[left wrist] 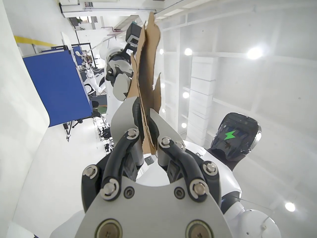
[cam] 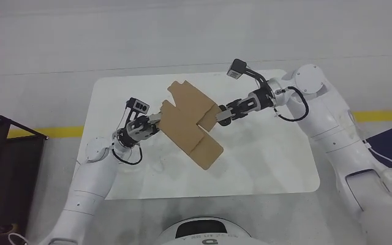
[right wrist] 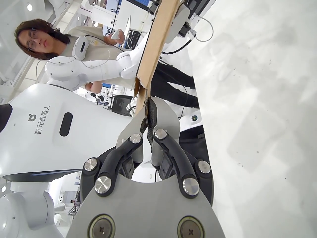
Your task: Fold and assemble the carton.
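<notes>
top view: the carton (cam: 190, 122) is a flat brown sheet of cardboard, not yet folded into a box. it lies broad face up, on a slant over the middle of the white table (cam: 275, 165). the left gripper (cam: 161, 117) has it by the edge on the robot's left and the right gripper (cam: 222, 116) by the opposite edge, so the sheet spans between the two. the left arm comes up from the near left corner with its elbow bent out by the table's edge and its forearm angled in toward the middle. the right arm comes in from the far right, its forearm running almost straight across to the carton.

left wrist view: the carton (left wrist: 148, 70) is seen edge-on, its layers and flaps a little parted. the left gripper (left wrist: 146, 120) is pinched tight on the near edge, squeezing the cardboard from both sides.

right wrist view: the carton (right wrist: 158, 40) again runs away edge-on. the right gripper (right wrist: 148, 117) is clamped on its near end, touching cardboard on either face. the table (right wrist: 247, 75) lies alongside with a gap between it and the sheet, so the carton hangs clear of the surface.
</notes>
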`<move>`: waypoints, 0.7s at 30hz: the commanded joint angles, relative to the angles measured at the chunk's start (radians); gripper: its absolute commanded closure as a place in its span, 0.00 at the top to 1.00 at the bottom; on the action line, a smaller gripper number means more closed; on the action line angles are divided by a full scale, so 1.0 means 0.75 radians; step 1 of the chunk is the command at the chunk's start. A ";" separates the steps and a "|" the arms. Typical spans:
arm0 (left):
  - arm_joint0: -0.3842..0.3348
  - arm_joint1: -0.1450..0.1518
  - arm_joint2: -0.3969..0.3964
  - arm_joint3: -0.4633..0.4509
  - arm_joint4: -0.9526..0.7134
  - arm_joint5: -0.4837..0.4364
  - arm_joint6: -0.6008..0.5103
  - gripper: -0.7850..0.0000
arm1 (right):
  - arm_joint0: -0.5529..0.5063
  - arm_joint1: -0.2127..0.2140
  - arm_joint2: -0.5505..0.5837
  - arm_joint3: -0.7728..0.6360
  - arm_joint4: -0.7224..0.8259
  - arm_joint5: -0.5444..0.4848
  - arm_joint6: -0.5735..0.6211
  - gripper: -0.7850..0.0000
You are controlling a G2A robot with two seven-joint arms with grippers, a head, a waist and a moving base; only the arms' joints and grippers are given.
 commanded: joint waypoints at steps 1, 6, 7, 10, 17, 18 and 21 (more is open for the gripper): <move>-0.001 -0.001 0.004 0.003 -0.020 0.013 -0.023 0.00 | 0.004 0.000 -0.004 0.004 -0.002 0.000 0.000 0.00; -0.008 -0.003 0.004 0.019 -0.068 0.053 -0.085 0.00 | 0.010 -0.001 -0.033 0.036 0.000 0.001 0.000 0.00; -0.011 -0.002 0.004 0.025 -0.054 0.060 -0.101 0.00 | 0.012 -0.001 -0.042 0.044 0.000 0.002 0.000 0.00; -0.023 0.006 0.010 0.039 0.057 0.067 -0.140 0.00 | 0.023 0.000 -0.070 0.055 -0.001 0.007 0.000 0.00; -0.032 0.016 0.014 0.036 0.169 0.068 -0.177 0.00 | 0.069 0.017 -0.172 0.046 -0.035 0.027 0.000 0.00; -0.034 0.017 0.012 0.036 0.168 0.069 -0.186 0.00 | 0.075 0.020 -0.185 0.049 -0.031 0.025 0.000 0.00; -0.045 0.021 0.005 0.038 0.176 0.073 -0.218 0.00 | 0.094 0.029 -0.225 0.056 -0.020 0.018 0.000 0.00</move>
